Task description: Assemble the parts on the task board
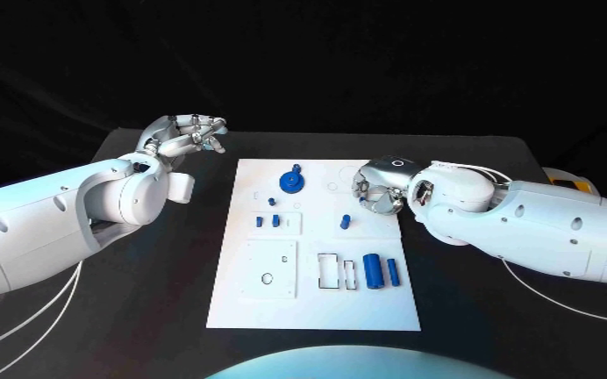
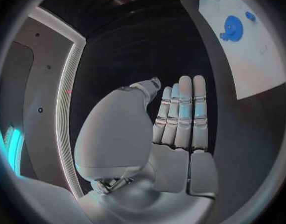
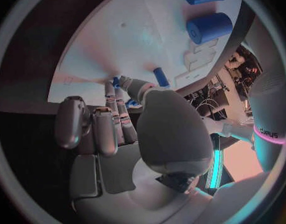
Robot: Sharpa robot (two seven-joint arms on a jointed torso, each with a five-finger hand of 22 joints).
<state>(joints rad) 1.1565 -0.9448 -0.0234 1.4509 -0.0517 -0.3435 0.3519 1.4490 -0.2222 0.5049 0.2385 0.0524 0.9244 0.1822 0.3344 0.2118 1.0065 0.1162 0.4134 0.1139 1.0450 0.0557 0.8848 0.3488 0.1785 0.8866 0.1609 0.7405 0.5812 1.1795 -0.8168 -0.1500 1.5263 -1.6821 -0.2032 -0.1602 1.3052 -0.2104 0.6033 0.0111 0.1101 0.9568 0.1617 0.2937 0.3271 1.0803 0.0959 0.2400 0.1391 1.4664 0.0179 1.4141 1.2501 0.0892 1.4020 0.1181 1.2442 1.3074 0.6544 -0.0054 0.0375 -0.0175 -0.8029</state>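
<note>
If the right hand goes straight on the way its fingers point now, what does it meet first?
Probably the small blue peg standing on the task board. In the right wrist view the right hand has fingers reaching over the board toward this peg; depth is unclear.

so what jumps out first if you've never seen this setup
The white task board in the middle of the black table, dotted with small blue parts; the round blue part near its far end stands out. The left hand hovers off the board, the right hand over its right edge.

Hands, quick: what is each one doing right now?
Left hand: open, holding nothing, off the task board.
Right hand: over the board; cannot tell if it holds anything.
</note>
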